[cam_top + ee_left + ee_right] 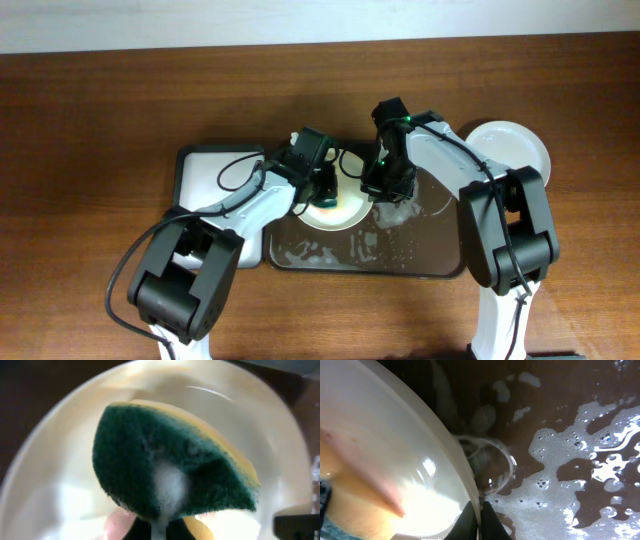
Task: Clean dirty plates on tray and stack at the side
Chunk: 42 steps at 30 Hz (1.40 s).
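A pale plate (338, 214) is held tilted over the dark, soapy tray (430, 258). My right gripper (385, 190) is shut on the plate's rim; in the right wrist view the fingers (480, 519) pinch the thin edge of the plate (395, 445) above the foamy tray (580, 460). My left gripper (322, 188) is shut on a green and yellow sponge (170, 465) and presses its yellow face against the inside of the plate (55, 480). Reddish stains show on the plate near the sponge. Clean white plates (512, 150) sit on the table to the right of the tray.
A smaller white-bottomed, black-rimmed tray (215, 170) lies left of the dark tray, under my left arm. Soap foam and water pool on the dark tray's floor (400, 250). Brown table surrounds everything.
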Motion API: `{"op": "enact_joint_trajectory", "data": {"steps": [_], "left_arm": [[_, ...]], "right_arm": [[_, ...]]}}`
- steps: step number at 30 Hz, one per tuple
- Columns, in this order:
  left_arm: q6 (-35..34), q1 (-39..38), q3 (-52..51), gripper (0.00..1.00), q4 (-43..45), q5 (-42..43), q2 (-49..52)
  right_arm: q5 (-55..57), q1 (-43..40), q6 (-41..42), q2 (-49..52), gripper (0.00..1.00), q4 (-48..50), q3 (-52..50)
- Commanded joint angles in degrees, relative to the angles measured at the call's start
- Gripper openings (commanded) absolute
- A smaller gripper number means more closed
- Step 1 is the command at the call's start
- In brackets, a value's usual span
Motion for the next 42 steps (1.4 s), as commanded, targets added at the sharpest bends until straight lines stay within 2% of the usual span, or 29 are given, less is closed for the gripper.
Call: {"op": "enact_joint_trajectory", "data": {"steps": [1, 3, 6, 9, 17, 23, 27, 29, 35, 42], "left_arm": [[1.7, 1.3, 0.8, 0.0, -9.6, -5.0, 1.9], [6.0, 1.3, 4.8, 0.0, -14.4, -3.5, 1.4], [7.7, 1.4, 12.7, 0.0, -19.0, -3.4, -0.6], [7.7, 1.5, 16.0, 0.0, -18.1, -3.5, -1.2], [6.3, 1.0, 16.2, 0.0, -15.7, -3.3, 2.4], [6.0, 1.0, 16.2, 0.0, -11.0, 4.8, 7.0], [6.0, 0.2, 16.2, 0.0, -10.1, 5.2, 9.6], [6.0, 0.0, 16.1, 0.0, -10.7, 4.4, 10.0], [5.9, 0.0, 16.2, 0.0, -19.8, -6.6, 10.1], [6.0, 0.3, 17.5, 0.0, -25.4, -7.2, 6.7]], "right_arm": [[2.0, 0.5, 0.1, -0.7, 0.04, -0.5, -1.0], [2.0, 0.5, 0.1, -0.7, 0.04, -0.5, -1.0], [2.0, 0.5, 0.1, -0.7, 0.04, -0.5, -1.0], [2.0, 0.5, 0.1, -0.7, 0.04, -0.7, -1.0], [2.0, 0.5, 0.1, -0.7, 0.04, -0.7, -1.0], [2.0, 0.5, 0.1, -0.7, 0.04, -0.7, -1.0], [2.0, 0.5, 0.1, -0.7, 0.04, -0.9, -1.0], [2.0, 0.5, 0.1, -0.7, 0.04, -0.9, -1.0], [2.0, 0.5, 0.1, -0.7, 0.04, -0.9, -1.0], [2.0, 0.5, 0.1, -0.7, 0.04, -1.0, -1.0]]}}
